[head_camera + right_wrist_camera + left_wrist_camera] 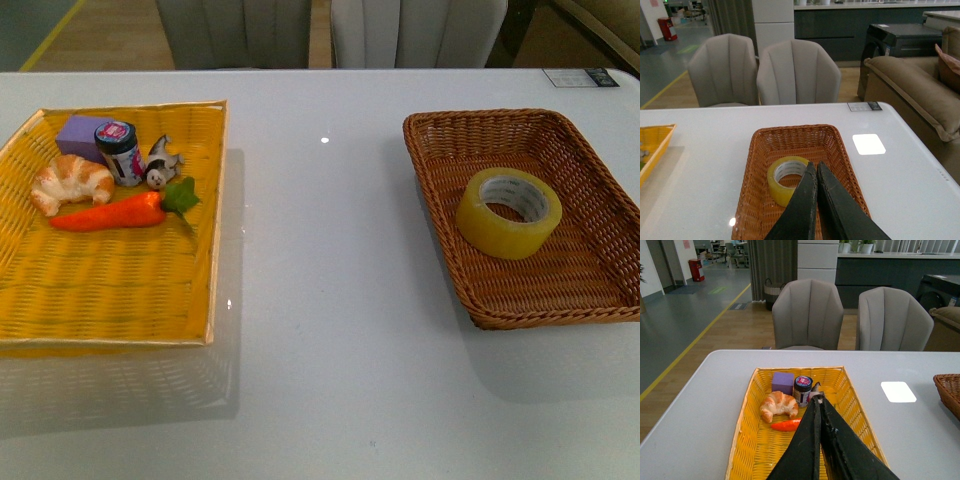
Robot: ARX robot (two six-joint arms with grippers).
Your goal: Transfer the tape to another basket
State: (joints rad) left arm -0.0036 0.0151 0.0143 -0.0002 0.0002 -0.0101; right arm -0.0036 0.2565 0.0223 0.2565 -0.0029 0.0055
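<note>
The tape [508, 211], a yellowish roll with a white core, lies flat inside the dark brown wicker basket [440, 185] at the right of the table. The right wrist view shows the tape [782, 182] in that basket [752, 180] too. My right gripper [813, 166] is shut and empty, raised above the near part of the brown basket, apart from the tape. My left gripper [817, 399] is shut and empty, raised above the yellow woven basket [747, 440]. Neither arm shows in the front view.
The yellow basket [215, 230] at the left holds a croissant [72, 184], an orange carrot [110, 213], a purple block [80, 133], a small jar [120, 152] and a small figurine [162, 163]. Two grey chairs [807, 315] stand beyond the far edge. A card [580, 77] lies far right.
</note>
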